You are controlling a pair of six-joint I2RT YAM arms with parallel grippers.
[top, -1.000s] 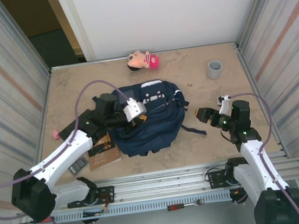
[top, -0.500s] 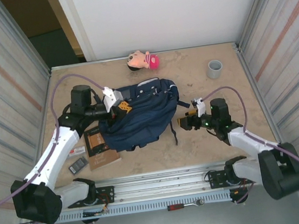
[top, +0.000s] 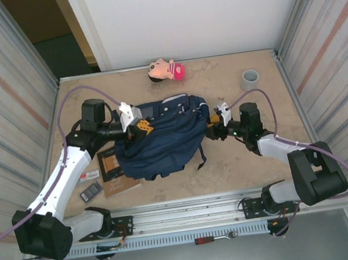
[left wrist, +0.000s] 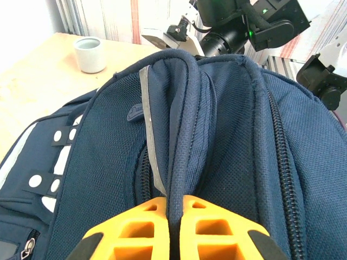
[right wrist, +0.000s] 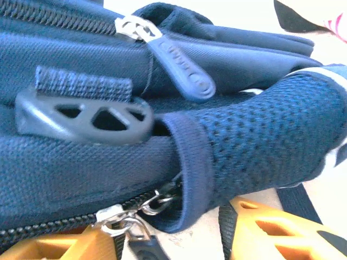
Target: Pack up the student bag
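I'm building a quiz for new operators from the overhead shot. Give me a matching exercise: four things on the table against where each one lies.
Things:
1. bag
2. cup
3. doll
4. book

Places:
A. far edge, by the wall
B. mid-table, between the two arms
C. far right
D. just left of the bag, on the near side

Pairs: 1-B, 2-C, 3-A, 4-D
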